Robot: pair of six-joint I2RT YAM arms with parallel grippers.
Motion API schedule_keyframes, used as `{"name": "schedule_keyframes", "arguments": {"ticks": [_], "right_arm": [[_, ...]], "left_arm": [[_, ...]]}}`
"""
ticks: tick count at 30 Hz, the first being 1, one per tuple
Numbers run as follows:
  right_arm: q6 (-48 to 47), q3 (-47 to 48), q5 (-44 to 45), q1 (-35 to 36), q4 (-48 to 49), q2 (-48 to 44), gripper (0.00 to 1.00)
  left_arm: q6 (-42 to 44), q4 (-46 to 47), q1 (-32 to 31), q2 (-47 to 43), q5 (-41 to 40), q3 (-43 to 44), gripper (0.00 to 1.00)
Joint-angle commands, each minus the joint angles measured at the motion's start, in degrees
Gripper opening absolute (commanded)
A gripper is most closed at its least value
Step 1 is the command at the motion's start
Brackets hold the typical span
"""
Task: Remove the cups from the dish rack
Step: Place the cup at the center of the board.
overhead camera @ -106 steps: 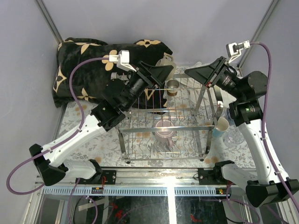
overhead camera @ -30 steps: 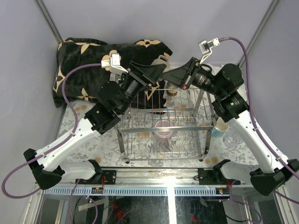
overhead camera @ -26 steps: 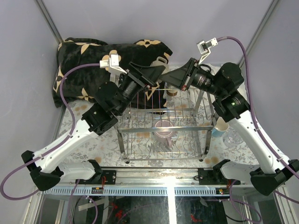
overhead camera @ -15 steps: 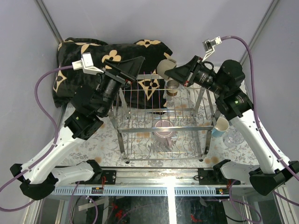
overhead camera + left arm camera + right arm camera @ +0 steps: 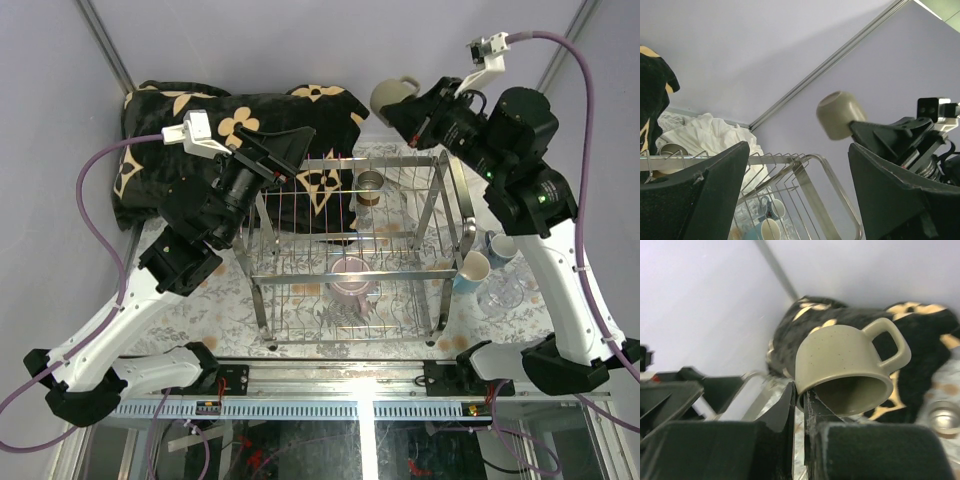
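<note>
At upper right, a beige mug (image 5: 393, 97) is pinched at its rim by the right gripper (image 5: 412, 115).
It is judged light, rigid, breakable; the left gripper (image 5: 285, 150) is spread wide, empty.

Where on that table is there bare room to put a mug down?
For the beige handled mug, the barest spot is the flowered tablecloth left of the chrome wire dish rack, in front of the black flower-patterned cushion; also the narrow strip between rack and near metal rail. Crowded: right of the rack, where a light blue cup and clear glass stand.
</note>
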Motion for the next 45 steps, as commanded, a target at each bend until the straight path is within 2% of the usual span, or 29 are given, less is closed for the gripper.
{"name": "schedule_keyframes", "arguments": {"ticks": [1, 8, 10, 15, 24, 34, 45], "right_arm": [[-11.0, 8.9, 15.0, 0.0, -5.8, 3.6, 0.0], [-17.5, 13.7, 27.3, -1.0, -10.3, 8.4, 0.0], [-17.6, 13.4, 27.8, -3.0, -10.5, 8.9, 0.0], [-11.1, 9.9, 15.1, -15.9, -8.9, 9.4, 0.0], [-7.6, 9.1, 3.2, -27.1, -10.6, 16.3, 0.0], [-9.0, 12.8, -5.7, -27.9, -19.0, 30.2, 0.0], [-11.5, 15.4, -10.7, -27.8, -24.1, 39.9, 0.0]], "left_arm": [[2.2, -0.9, 0.6, -0.8, 1.0, 2.1, 0.8], [3.0, -1.4, 1.0, -1.3, 2.4, 1.8, 0.8], [3.0, -1.5, 1.2, -1.3, 2.5, 1.6, 0.8], [3.6, -1.6, 1.6, -1.3, 3.0, 1.7, 0.8], [3.9, -1.6, 2.3, -1.2, 3.6, 1.3, 0.8], [3.7, -1.9, 3.4, -0.5, 4.1, 1.4, 0.8], [3.6, -1.8, 4.3, 0.4, 5.5, 1.8, 0.81]]}}
